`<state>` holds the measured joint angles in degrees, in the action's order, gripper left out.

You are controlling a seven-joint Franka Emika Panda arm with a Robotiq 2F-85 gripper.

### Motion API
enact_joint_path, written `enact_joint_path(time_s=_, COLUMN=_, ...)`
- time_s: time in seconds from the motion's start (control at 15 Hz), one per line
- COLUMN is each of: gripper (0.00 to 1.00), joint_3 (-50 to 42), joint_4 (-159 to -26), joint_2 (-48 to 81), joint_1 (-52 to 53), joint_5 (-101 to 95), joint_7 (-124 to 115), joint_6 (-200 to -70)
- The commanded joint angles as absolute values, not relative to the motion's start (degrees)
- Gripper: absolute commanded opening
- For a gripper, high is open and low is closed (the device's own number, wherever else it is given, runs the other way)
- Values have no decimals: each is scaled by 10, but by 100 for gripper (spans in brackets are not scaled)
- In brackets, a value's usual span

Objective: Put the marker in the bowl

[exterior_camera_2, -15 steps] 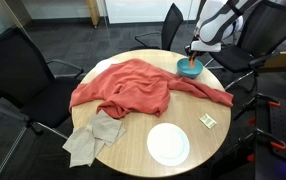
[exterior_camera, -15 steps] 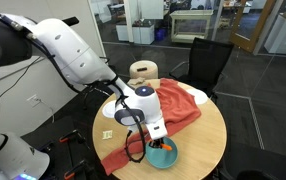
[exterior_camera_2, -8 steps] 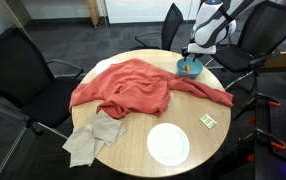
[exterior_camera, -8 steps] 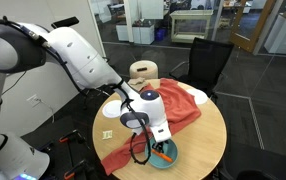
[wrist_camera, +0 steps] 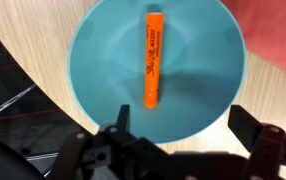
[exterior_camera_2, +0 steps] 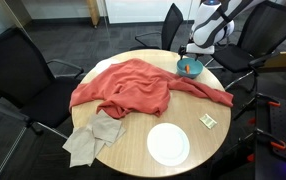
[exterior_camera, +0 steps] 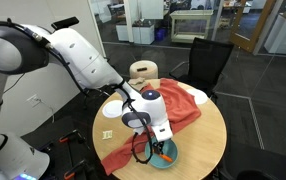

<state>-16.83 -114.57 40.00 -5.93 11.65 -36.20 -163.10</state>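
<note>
In the wrist view the orange marker (wrist_camera: pixel 153 60) lies flat inside the light blue bowl (wrist_camera: pixel 98 70), running lengthwise across its floor. My gripper (wrist_camera: pixel 183 122) hovers just above the bowl's near rim, open, with nothing between its two dark fingers; the marker lies clear of them. In both exterior views the bowl (exterior_camera: pixel 164 156) (exterior_camera_2: pixel 190 68) sits at the edge of the round wooden table, directly under the gripper (exterior_camera: pixel 160 139) (exterior_camera_2: pixel 191 52). A speck of orange marker (exterior_camera: pixel 165 153) shows in the bowl.
A large red cloth (exterior_camera_2: pixel 133 85) covers much of the round table (exterior_camera_2: pixel 183 118). A grey cloth (exterior_camera_2: pixel 91 138), a round white dish (exterior_camera_2: pixel 168 143) and a small pale tag (exterior_camera_2: pixel 209 121) also lie on it. Black office chairs (exterior_camera_2: pixel 23 70) ring the table.
The gripper went from shut on the marker to open; the marker dropped into the bowl. The arm has lowered slightly above the bowl.
</note>
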Motion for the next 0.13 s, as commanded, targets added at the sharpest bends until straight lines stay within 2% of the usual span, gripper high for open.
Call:
enact_joint_path(time_s=0.0, gripper=100, joint_3=-172, joint_4=-1144, joint_2=403, joint_1=-55, joint_5=125, joint_7=-355, joint_6=-1629)
enact_joint_path(time_s=0.07, gripper=100, joint_3=-172, joint_4=-1144, joint_2=403, joint_1=-55, joint_5=125, joint_7=-355, joint_6=-1629)
